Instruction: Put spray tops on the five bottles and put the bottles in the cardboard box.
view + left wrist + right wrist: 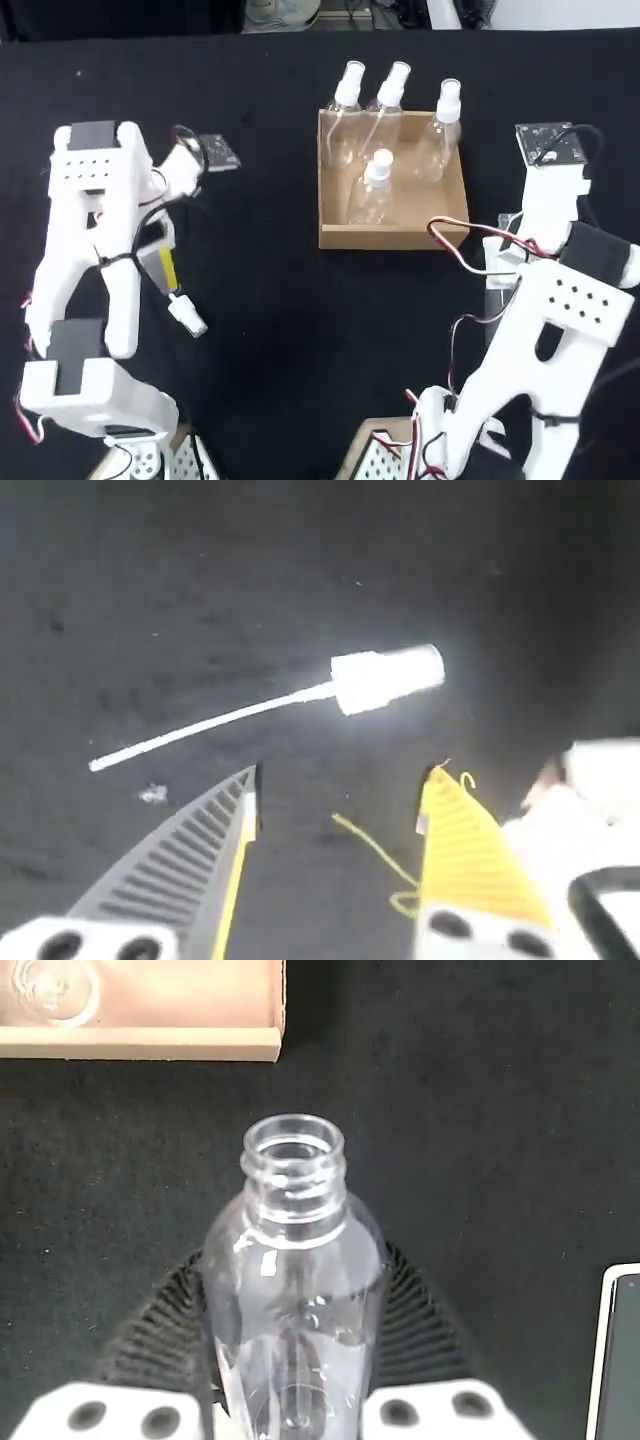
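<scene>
High: matte black cloth desk (pixel 270 300). Cardboard box (pixel 392 238) sits at 12 o'clock of centre: square, low walls, open top. Four clear capped bottles (pixel 378 190) are inside, three along its 12 o'clock wall with white tops poking past the rim, one mid-box. The floor by the box's 4 o'clock corner is bare. White left arm (pixel 95 230) at 9 o'clock, right arm (pixel 560 310) at 4 o'clock, its red/black/white wire (pixel 445 238) looping over the box's 5 o'clock corner. Loose spray top (pixel 188 317) lies on the cloth at 8 o'clock of the box, well apart from it, close to the left arm. Open cloth runs from the box's 6 o'clock wall down between the arms. Left wrist: left hand (pixel 342 780) spread wide, holding nothing. One finger is ribbed grey, the other ribbed yellow, both tapering to points. The spray top lies on its side just past the tips: stubby white cylinder head, thin straight dip tube (pixel 200 730). Right wrist: right hand (pixel 295 1280) pinching the fifth bottle (pixel 295 1190), black ribbed pads on both flanks. Clear smooth plastic, rounded shoulders, threaded neck, mouth uncapped. A box corner is ahead of the mouth, bare cloth between.
</scene>
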`<state>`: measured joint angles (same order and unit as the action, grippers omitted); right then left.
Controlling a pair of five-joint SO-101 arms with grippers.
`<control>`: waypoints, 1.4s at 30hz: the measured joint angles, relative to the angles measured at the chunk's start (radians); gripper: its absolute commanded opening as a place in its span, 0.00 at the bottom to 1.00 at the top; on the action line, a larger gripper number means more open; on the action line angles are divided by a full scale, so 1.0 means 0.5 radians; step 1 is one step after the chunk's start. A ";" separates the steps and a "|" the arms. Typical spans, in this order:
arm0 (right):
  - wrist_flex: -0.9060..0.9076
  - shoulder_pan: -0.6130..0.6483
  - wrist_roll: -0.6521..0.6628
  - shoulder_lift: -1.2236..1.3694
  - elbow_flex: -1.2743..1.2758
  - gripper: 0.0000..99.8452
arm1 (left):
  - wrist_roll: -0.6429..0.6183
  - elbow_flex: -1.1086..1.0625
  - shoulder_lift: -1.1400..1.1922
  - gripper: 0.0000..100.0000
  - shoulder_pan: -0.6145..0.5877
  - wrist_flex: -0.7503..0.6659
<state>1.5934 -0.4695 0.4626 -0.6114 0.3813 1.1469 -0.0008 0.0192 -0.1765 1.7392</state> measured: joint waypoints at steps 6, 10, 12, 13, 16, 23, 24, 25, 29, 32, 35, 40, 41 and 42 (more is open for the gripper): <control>0.086 0.000 0.000 -0.261 0.003 0.01 | 0.288 -0.163 -0.123 0.26 0.018 0.012; 0.092 0.006 0.000 -0.381 0.110 0.01 | 0.445 -0.319 -0.169 0.26 0.018 0.000; 0.092 0.006 0.000 -0.393 0.117 0.01 | 0.454 -0.384 -0.169 0.26 0.028 -0.092; 0.092 0.006 0.003 -0.393 0.117 0.01 | 0.454 -0.427 -0.169 0.26 0.037 -0.150; 0.092 0.006 0.037 -0.393 0.117 0.01 | 0.454 -0.580 -0.169 0.26 0.043 -0.325; 0.092 0.006 0.049 -0.393 0.135 0.01 | 0.454 -0.755 -0.169 0.35 0.160 -0.654; 0.092 0.006 0.049 -0.393 0.135 0.01 | 0.454 -0.770 -0.169 0.35 0.169 -0.666; 0.092 0.006 0.049 -0.393 0.135 0.01 | 0.454 -0.783 -0.169 0.34 0.172 -0.678; 0.095 0.006 0.049 -0.393 0.135 0.01 | 0.457 -0.847 -0.157 0.34 0.160 -0.865; 0.095 0.006 0.049 -0.393 0.135 0.01 | 0.457 -0.875 -0.123 0.34 0.089 -0.982; 0.095 0.006 0.049 -0.393 0.135 0.01 | 0.457 -0.878 -0.077 0.34 0.064 -1.019; 0.098 0.006 0.049 -0.393 0.135 0.01 | 0.457 -0.902 0.012 0.34 0.071 -1.031; 0.098 0.006 0.049 -0.393 0.135 0.01 | 0.470 -0.924 0.015 0.34 0.068 -1.031; 0.098 0.006 0.049 -0.393 0.135 0.01 | 0.482 -0.954 0.018 0.34 0.064 -1.031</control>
<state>1.6425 -0.4664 0.4872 -0.8078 0.4488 1.3878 -0.4780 0.0284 -0.1442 1.2236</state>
